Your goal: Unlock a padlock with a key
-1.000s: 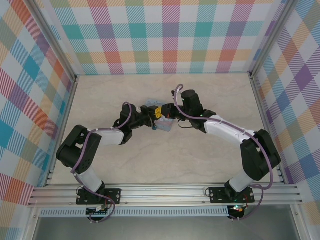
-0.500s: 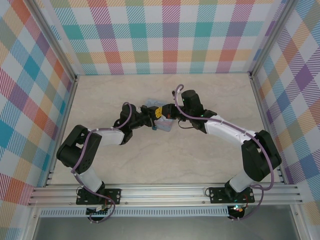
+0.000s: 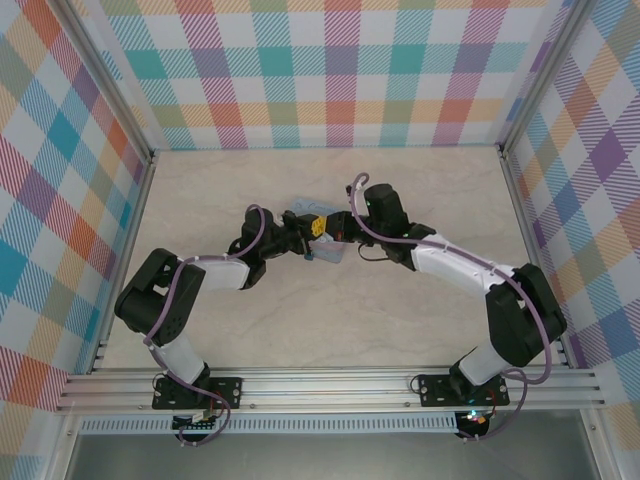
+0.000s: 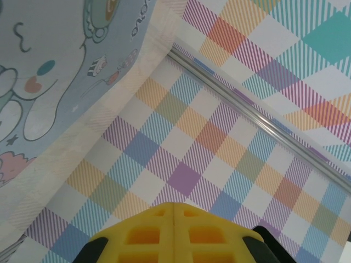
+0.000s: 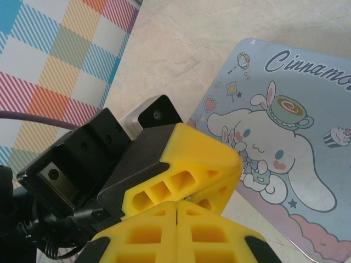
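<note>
**Item: padlock and key, place cannot be told**

The left gripper [image 4: 174,215] has its yellow fingers pressed together. The right gripper [image 5: 176,212] is likewise closed, tip to tip with the left. A cartoon-printed tin [image 5: 274,137] lies below both tips. Bare marble tabletop [image 3: 330,320] lies all round, with the plaid walls [image 3: 340,80] well apart.

Robot lab cell, plaid walls [image 3: 340,70], aluminium frame [image 3: 330,385], bare tabletop [image 3: 330,330]

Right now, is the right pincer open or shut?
Shut. In the right wrist view the yellow fingers of the right pincer meet with no gap.
</note>
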You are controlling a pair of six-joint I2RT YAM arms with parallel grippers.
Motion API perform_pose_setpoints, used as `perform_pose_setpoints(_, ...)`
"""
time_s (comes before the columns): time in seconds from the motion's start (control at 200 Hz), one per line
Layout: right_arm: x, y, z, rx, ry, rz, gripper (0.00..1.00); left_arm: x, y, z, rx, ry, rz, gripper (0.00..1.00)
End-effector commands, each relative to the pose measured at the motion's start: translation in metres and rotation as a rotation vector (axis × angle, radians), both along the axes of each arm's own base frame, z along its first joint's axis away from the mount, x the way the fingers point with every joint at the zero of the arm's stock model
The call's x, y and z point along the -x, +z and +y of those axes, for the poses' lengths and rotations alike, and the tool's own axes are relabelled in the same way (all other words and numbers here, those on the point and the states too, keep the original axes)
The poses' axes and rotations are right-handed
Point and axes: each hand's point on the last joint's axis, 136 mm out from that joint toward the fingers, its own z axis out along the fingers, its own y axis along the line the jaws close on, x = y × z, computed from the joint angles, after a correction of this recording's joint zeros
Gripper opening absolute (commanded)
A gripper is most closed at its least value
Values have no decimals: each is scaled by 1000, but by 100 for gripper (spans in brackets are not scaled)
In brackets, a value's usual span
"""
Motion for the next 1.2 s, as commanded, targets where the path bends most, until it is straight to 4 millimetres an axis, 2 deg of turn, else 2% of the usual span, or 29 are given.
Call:
perform_pose_setpoints(0.0, 5, 21, -7, -73, 15, -34, 7, -7, 32, -1, -66, 8, -171, 0)
perform_pose_setpoints(0.17, 14, 31, -25, -135, 63, -39, 29, -7, 62, 12, -366, 4, -445, 0)
perform_pose_setpoints(0.305, 22, 45, -35, -196, 131, -61, 43, -2, 96, 20, -588, -31, -701, 0)
perform_pose_setpoints(0.48, 24, 86, -33, -336, 213, -161, 54, 11, 140, 20, -698, -58, -973, 0)
perform_pose_setpoints(0.6, 25, 116, -26, -402, 272, -244, 57, 24, 172, 14, -701, -75, -1117, 0)
perform_pose_setpoints(0.7, 26, 139, -20, -455, 308, -314, 57, 31, 186, 9, -699, -88, -1183, 0)
perform_pose_setpoints(0.77, 28, 147, -14, -476, 335, -339, 57, 32, 191, 7, -685, -89, -1193, 0)
perform_pose_setpoints(0.94, 29, 155, 0, -491, 362, -349, 57, 35, 200, 2, -640, -83, -1211, 0)
perform_pose_setpoints(1.2, 25, 145, 13, -494, 367, -307, 51, 34, 203, 3, -632, -64, -1199, 0)
